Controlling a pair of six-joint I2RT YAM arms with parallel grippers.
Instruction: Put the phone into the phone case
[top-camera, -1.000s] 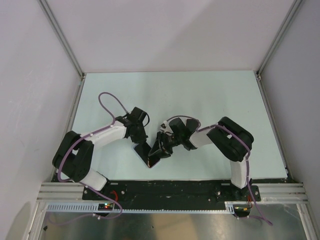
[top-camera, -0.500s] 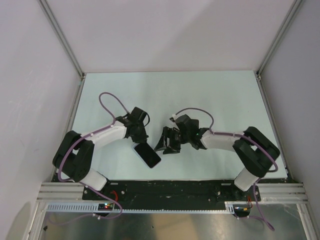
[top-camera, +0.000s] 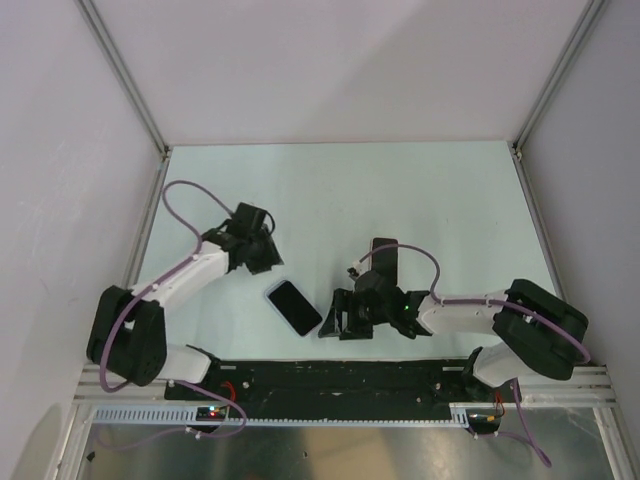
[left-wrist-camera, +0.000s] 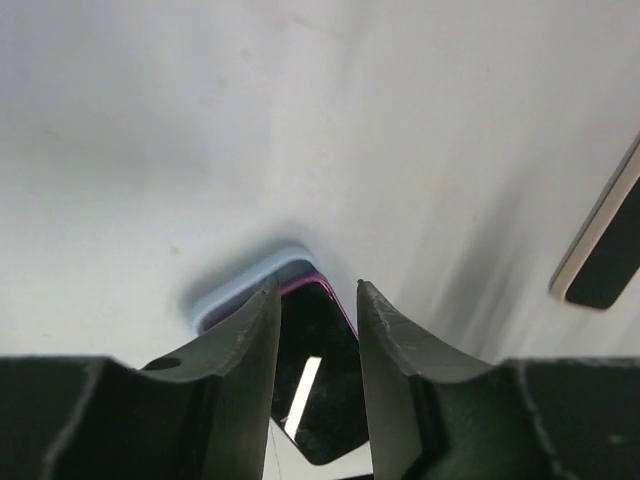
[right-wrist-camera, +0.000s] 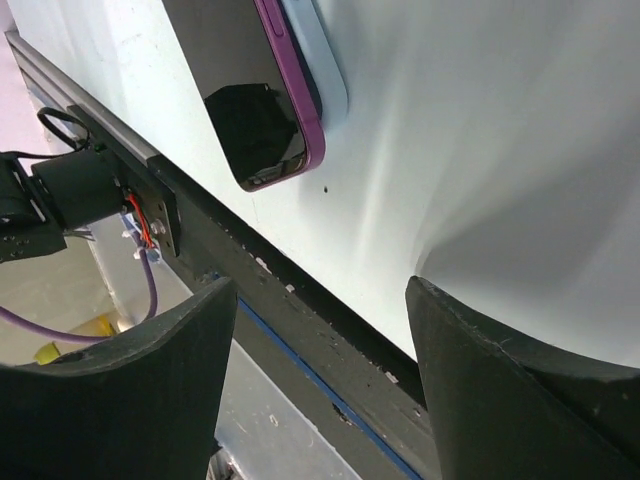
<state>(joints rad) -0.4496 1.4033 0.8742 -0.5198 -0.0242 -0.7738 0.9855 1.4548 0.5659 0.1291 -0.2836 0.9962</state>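
Observation:
The phone (top-camera: 294, 307), black-screened with a purple edge, lies askew on the light blue phone case (left-wrist-camera: 240, 288), not seated in it. The case rim shows past the phone's corner in the left wrist view and along its purple edge (right-wrist-camera: 300, 90) in the right wrist view (right-wrist-camera: 330, 70). My left gripper (top-camera: 266, 262) is open and empty just behind and left of the phone. Its fingers (left-wrist-camera: 240, 340) hover over the phone's far corner (left-wrist-camera: 315, 380). My right gripper (top-camera: 332, 322) is open wide and empty, to the right of the phone near the table's front edge.
A flat black slab (top-camera: 383, 258) lies behind the right gripper, also at the right edge of the left wrist view (left-wrist-camera: 605, 250). The black base rail (right-wrist-camera: 330, 340) runs along the near table edge (top-camera: 340, 378). White walls enclose the table.
The right gripper has drawn off the phone toward the near edge. The left gripper has backed away to the left. The phone now lies uncovered between them.

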